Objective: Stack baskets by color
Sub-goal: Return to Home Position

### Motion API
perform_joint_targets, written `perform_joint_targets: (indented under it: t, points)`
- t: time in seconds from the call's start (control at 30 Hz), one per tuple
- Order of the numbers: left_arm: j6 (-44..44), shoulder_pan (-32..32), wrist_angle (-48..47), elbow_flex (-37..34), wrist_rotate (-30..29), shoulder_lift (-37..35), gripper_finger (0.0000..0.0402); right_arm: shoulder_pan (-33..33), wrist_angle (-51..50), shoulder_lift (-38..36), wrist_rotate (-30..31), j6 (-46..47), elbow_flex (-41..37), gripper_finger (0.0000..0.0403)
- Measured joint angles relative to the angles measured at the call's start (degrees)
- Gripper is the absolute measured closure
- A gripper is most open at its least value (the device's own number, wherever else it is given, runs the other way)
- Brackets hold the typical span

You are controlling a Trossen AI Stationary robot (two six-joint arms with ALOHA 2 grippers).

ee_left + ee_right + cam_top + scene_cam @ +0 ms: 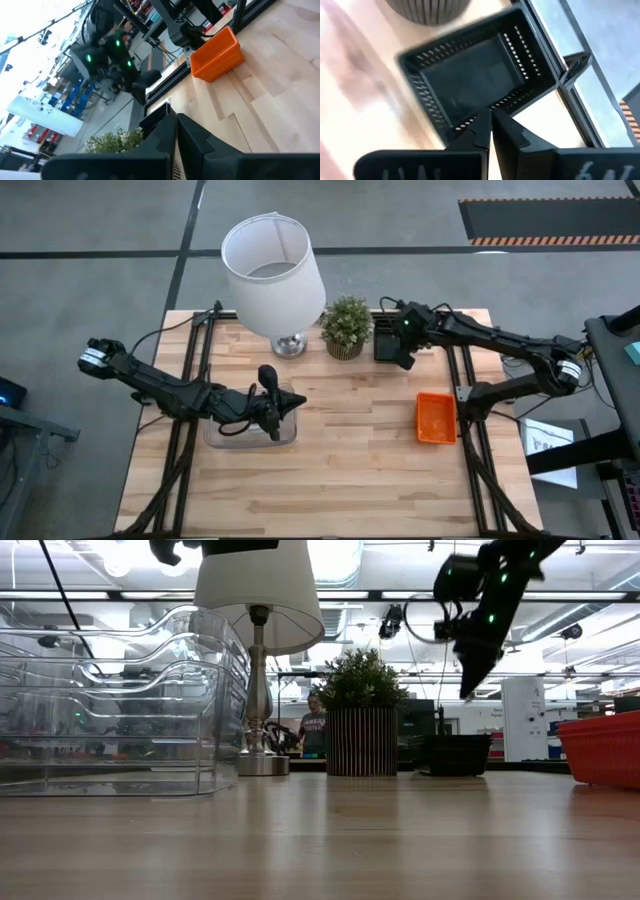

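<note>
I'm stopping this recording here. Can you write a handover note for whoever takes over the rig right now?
Left gripper: shut, empty, above the clear basket stack at centre left.
Right gripper: shut, empty, raised over the black basket stack at the back, beside the plant.
Red-orange basket: on the right side, clear of both grippers.
Done: each colour sits in one spot; no stray basket shows.
Left: probably only parking both arms.

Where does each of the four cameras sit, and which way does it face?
High: overhead, straight down on table; both arms show.
Low: tabletop height, across toward potted plant; right arm overhead.
Left wrist: past left pincer toward orange basket.
Right wrist: past right pincer onto black basket.
Shared: high and left wrist both show the orange basket.
</note>
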Motion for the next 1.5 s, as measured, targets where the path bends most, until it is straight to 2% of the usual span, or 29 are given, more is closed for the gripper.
perform_joint_targets:
  t: [0.37, 0.67, 0.83, 1.0, 1.07, 1.17, 1.33, 1.4, 1.5]
  points:
    - [-6.2, 0.0, 0.0, 0.0, 0.0, 0.0, 0.0402, 15.7, -1.7, -9.6, -2.8, 12.2, 0.3, 0.0394]
    - [-7.6, 0.0, 1.0, 0.0, 0.0, 0.0, 0.0402, 30.3, -2.2, -10.4, -3.7, 22.0, 0.1, 0.0394]
    - [-7.6, 0.0, 1.6, 0.0, 0.0, 0.0, 0.0402, 36.4, -4.4, -9.6, -12.0, 26.3, 0.1, 0.0394]
    - [-7.6, 0.0, 2.5, 0.0, 0.0, 0.0, 0.0402, 41.4, -11.3, -9.6, -25.9, 32.5, 0.1, 0.0394]
    - [-7.7, -0.2, 1.2, -0.1, 0.0, 0.0, 0.0402, 43.7, -14.1, -9.7, -28.8, 34.1, 0.0, 0.0394]
    - [-8.4, -0.8, -4.8, -0.3, 2.6, -1.6, 0.0402, 47.3, -13.8, -10.6, -25.3, 34.7, -0.3, 0.0394]
    - [-13.6, -0.7, -9.3, -2.5, 17.1, -7.7, 0.0402, 53.7, -1.5, -14.8, -11.4, 25.2, -4.0, 0.0394]
    - [-14.9, -0.7, -8.6, -5.1, 18.5, -10.6, 0.0402, 54.7, 5.3, -17.2, -6.8, 18.4, -7.0, 0.0394]
    - [-16.4, -0.7, -5.8, -9.9, 18.7, -16.2, 0.0402, 53.9, 16.8, -21.5, -3.9, 6.9, -13.1, 0.0394]
